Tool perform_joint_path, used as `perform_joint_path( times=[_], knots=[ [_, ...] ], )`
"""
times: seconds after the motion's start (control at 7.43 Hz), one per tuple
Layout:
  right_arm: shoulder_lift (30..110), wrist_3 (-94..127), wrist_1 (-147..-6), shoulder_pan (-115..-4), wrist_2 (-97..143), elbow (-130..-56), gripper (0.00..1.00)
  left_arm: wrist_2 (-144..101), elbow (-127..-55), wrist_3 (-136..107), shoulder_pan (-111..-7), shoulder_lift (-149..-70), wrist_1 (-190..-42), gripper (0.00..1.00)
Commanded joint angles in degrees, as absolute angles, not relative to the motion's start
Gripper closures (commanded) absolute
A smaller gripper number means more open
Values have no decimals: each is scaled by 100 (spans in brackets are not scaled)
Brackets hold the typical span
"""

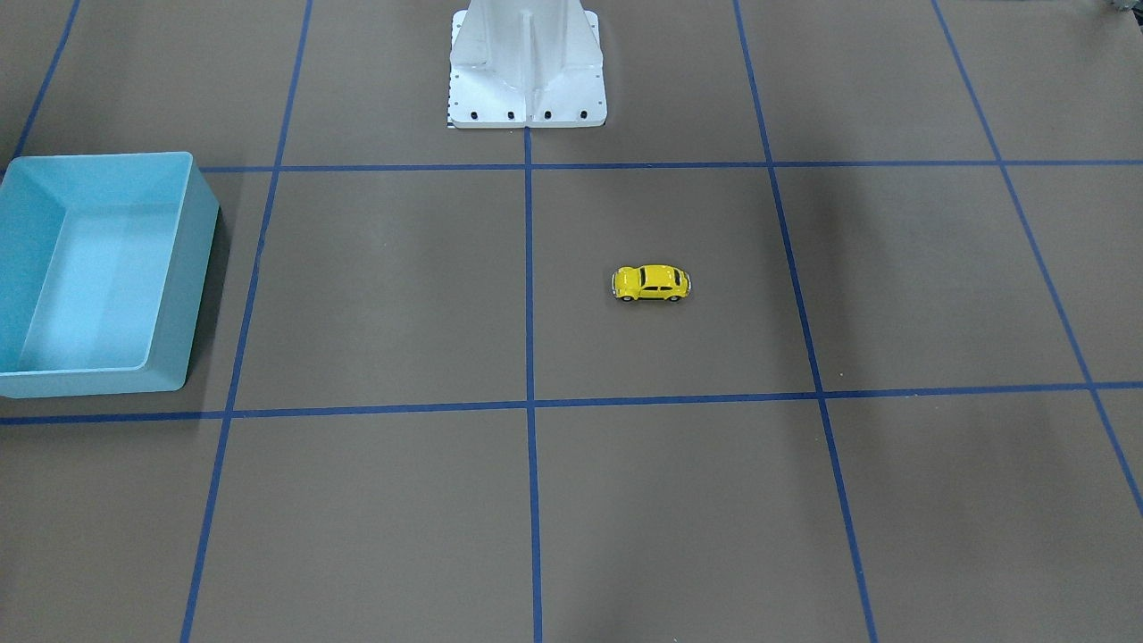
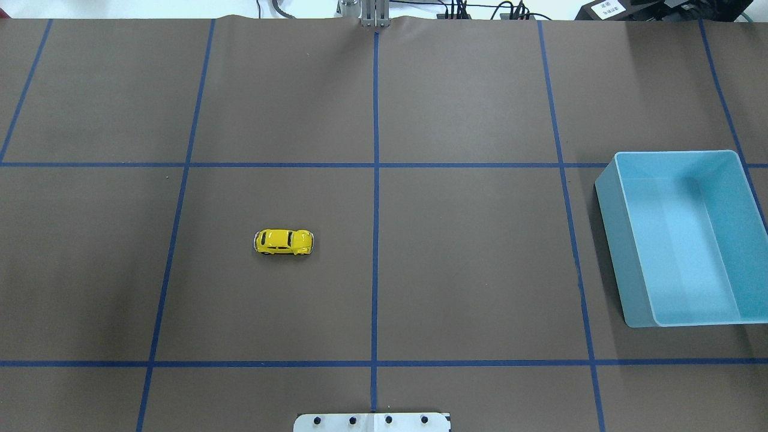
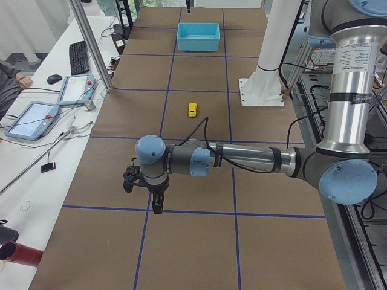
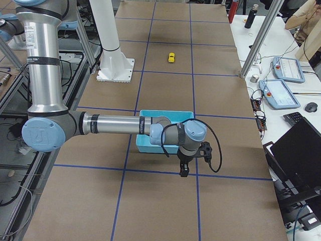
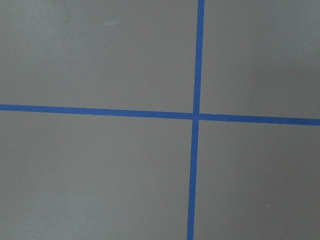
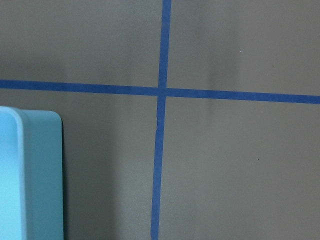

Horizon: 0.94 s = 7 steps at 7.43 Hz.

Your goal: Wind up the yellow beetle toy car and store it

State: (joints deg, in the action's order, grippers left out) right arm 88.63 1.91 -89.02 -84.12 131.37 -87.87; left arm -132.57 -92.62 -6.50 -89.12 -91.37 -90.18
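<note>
The yellow beetle toy car (image 1: 652,283) stands on its wheels on the brown table, left of the centre line in the overhead view (image 2: 284,242). It also shows small in the left side view (image 3: 192,109) and the right side view (image 4: 171,57). My left gripper (image 3: 156,204) hangs above the table far from the car, toward the table's left end. My right gripper (image 4: 184,170) hangs just beyond the blue bin (image 2: 630,252). Both show only in the side views, so I cannot tell if they are open or shut. Neither wrist view shows the car.
The blue bin (image 1: 192,268) is open-topped and holds nothing; its corner shows in the right wrist view (image 6: 30,175). The white robot base (image 1: 527,80) stands at the table's robot side. Blue tape lines grid the table. Monitors and pendants lie on side desks.
</note>
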Motion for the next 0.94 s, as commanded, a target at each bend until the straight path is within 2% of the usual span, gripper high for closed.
perform_joint_path(
  times=[0.0, 0.81],
  knots=[
    [8851, 185, -8895, -8411, 13131, -8789, 0, -13271, -9281, -659, -8912, -9140, -9018, 0],
    [8851, 185, -8895, -8411, 13131, -8780, 0, -13386, -9308, -650, -8912, -9158, -9009, 0]
  ],
)
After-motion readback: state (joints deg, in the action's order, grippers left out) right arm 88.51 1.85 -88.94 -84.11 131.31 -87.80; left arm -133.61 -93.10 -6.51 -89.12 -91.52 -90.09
